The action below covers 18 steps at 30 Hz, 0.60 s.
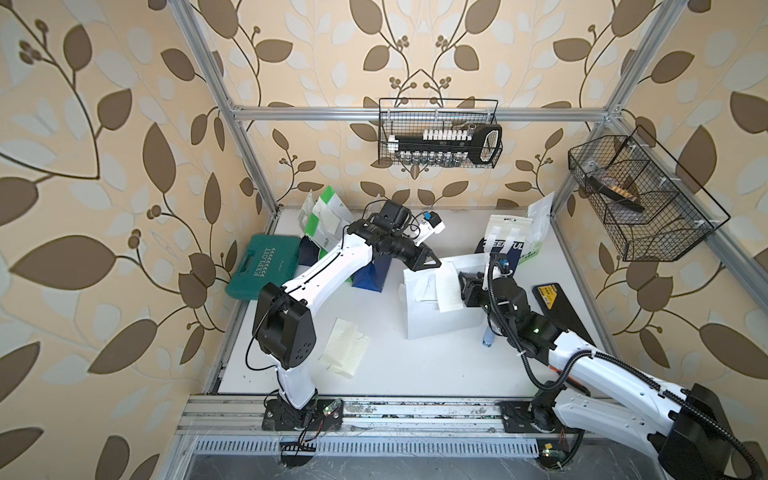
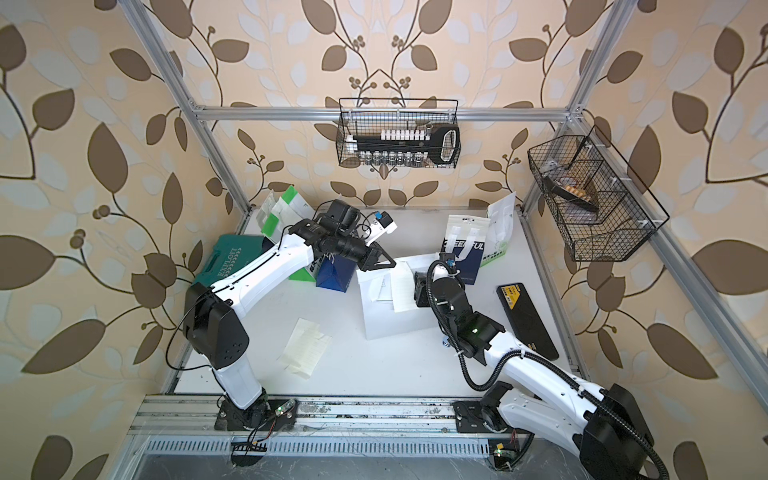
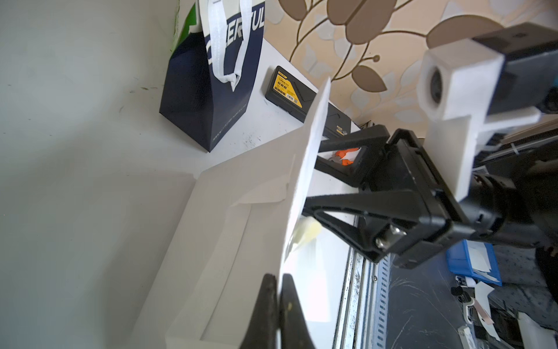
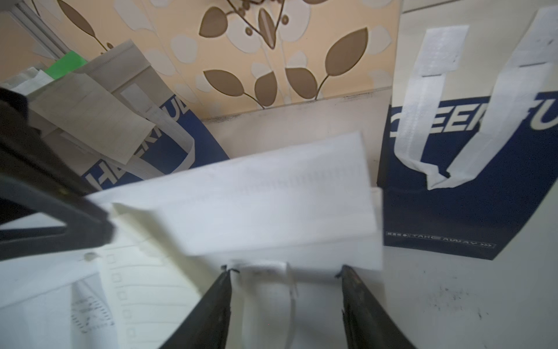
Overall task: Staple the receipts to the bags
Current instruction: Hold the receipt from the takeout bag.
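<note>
Teal case [image 1: 257,266] reads "EXPLOIT"; navy bag [image 4: 437,205] reads "TAKE AWAY".

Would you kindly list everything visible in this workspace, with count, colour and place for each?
white bag: one, white, upright, centre.
navy bags: at least two, navy-and-white, back right and centre-left.
green bags: two, green-and-white, back left and back right.
receipts: several, cream, loose pile in front, more on white bag.
held receipt: one, white, against the front of the white bag.
stapler: one, light blue, right of the white bag.
tool case: one, teal, left edge.
black case: one, yellow-labelled, right edge.
wire baskets: two, black, hung on the frame.
left gripper: black, shut on the held receipt.
right gripper: black, open, facing it.
</note>
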Tool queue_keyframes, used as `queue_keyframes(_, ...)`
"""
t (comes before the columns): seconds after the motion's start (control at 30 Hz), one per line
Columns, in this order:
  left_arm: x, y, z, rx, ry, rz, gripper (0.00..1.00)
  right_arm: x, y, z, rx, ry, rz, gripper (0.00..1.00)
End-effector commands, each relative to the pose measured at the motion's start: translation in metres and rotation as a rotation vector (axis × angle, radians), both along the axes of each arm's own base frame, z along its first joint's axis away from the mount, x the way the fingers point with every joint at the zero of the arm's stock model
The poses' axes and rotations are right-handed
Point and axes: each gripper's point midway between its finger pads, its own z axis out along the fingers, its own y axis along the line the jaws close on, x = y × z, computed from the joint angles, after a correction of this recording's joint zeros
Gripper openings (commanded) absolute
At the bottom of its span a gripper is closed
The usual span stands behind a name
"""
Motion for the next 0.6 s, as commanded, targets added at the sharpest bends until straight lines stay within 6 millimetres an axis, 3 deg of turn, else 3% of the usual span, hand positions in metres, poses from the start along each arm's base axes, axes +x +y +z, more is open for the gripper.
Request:
queue_keyframes(0.0, -0.011, 0.010, 0.021, 0.009, -0.073, 0.028, 0.00, -0.005, -0.011, 0.013, 0.007, 0.017, -0.040, 0.62)
queue_keyframes(0.1, -0.013, 0.020, 0.021, 0.035, -0.087, 0.072, 0.00, -0.016, 0.003, 0.029, 0.059, -0.005, 0.076, 0.63)
queue_keyframes(0.17, -0.021, 0.024, 0.022, 0.029, -0.099, 0.072, 0.00, -0.031, 0.027, 0.049, 0.098, -0.051, 0.257, 0.64)
queue_keyframes(0.3, -0.032, 0.031, 0.039, -0.019, -0.156, 0.074, 0.00, -0.063, 0.058, 0.075, 0.173, -0.084, 0.515, 0.66)
queue_keyframes(0.43, -0.043, 0.030, 0.051, -0.071, -0.163, 0.041, 0.00, -0.086, 0.087, 0.080, 0.236, -0.043, 0.722, 0.67)
queue_keyframes(0.47, -0.052, 0.032, 0.065, -0.099, -0.185, 0.027, 0.00, -0.087, 0.091, 0.079, 0.247, -0.033, 0.743, 0.67)
queue_keyframes(0.57, -0.058, 0.033, 0.072, -0.123, -0.190, 0.010, 0.00, -0.088, 0.099, 0.076, 0.273, -0.011, 0.776, 0.68)
